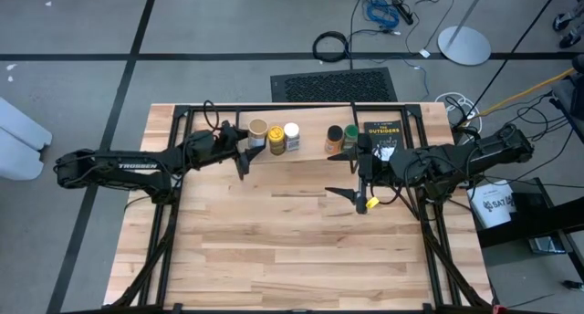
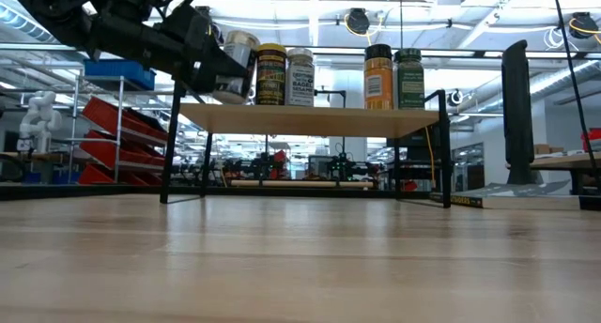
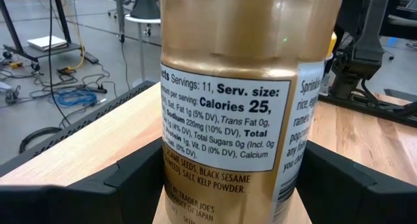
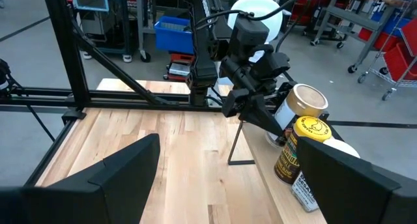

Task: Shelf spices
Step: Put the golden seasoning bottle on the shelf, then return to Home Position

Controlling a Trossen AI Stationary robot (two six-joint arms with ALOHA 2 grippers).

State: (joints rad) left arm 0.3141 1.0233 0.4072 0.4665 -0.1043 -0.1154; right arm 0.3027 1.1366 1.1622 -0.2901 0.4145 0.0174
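Here left gripper (image 1: 245, 151) straddles tan-lidded jar (image 1: 258, 131).

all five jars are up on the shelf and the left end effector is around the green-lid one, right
Not quite. All five jars are on the shelf, but the left end effector is around the tan-lid jar, as the high view shows. The green-lid jar stands untouched.

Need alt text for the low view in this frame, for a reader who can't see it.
Five spice jars stand in a row on the shelf, a low light-wood board on thin black legs, seen level across the tabletop. The left claw reaches in from the upper left around the leftmost jar, the tan-lidded one; a workshop fills the background.
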